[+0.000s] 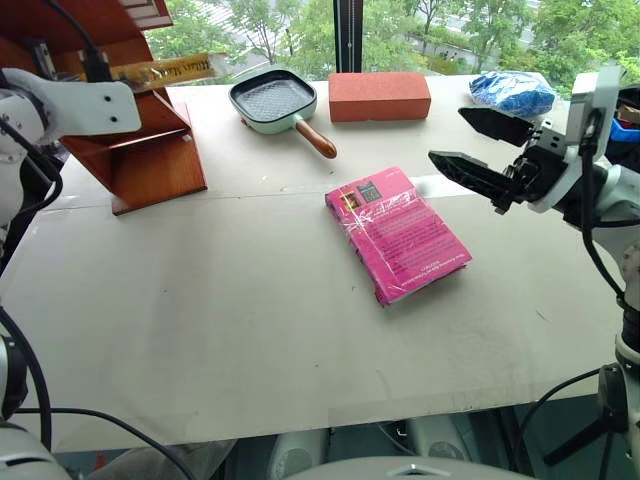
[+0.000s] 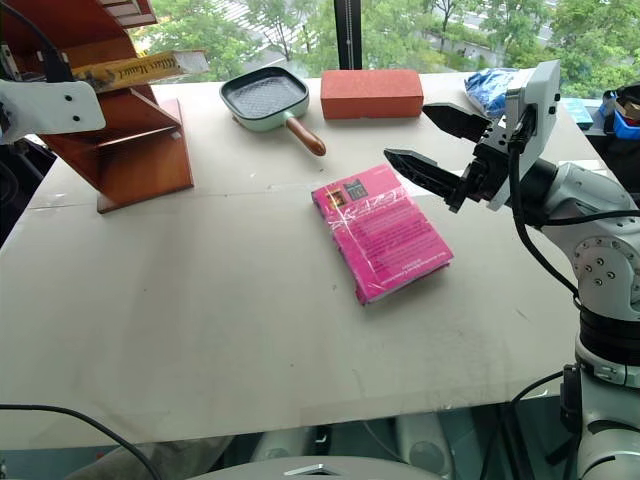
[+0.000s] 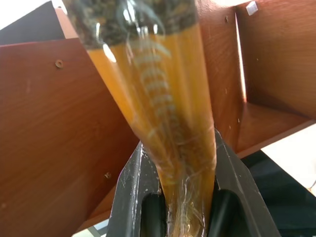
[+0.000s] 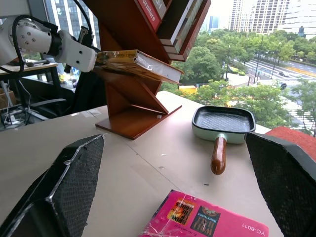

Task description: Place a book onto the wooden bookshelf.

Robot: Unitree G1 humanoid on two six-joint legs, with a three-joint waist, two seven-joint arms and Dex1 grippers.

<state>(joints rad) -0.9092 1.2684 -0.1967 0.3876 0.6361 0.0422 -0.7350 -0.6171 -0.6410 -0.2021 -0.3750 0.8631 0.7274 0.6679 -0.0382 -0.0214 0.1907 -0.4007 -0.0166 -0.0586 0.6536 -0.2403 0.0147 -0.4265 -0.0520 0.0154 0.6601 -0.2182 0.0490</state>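
Left gripper [image 3: 180, 207] is clamped on the spine end of the yellow-orange book [image 3: 158, 98], which I'm holding nearly flat so it can slide onto a slanted board of the wooden bookshelf [image 4: 133, 106]; its far end already reaches over that board. Higher in the bookshelf, a few other books [image 4: 173, 22] lean in an upper compartment. My right gripper [image 2: 440, 140] hangs wide open and empty, well apart from the bookshelf, above the pink book [image 1: 398, 232] on the table [image 1: 200, 320].
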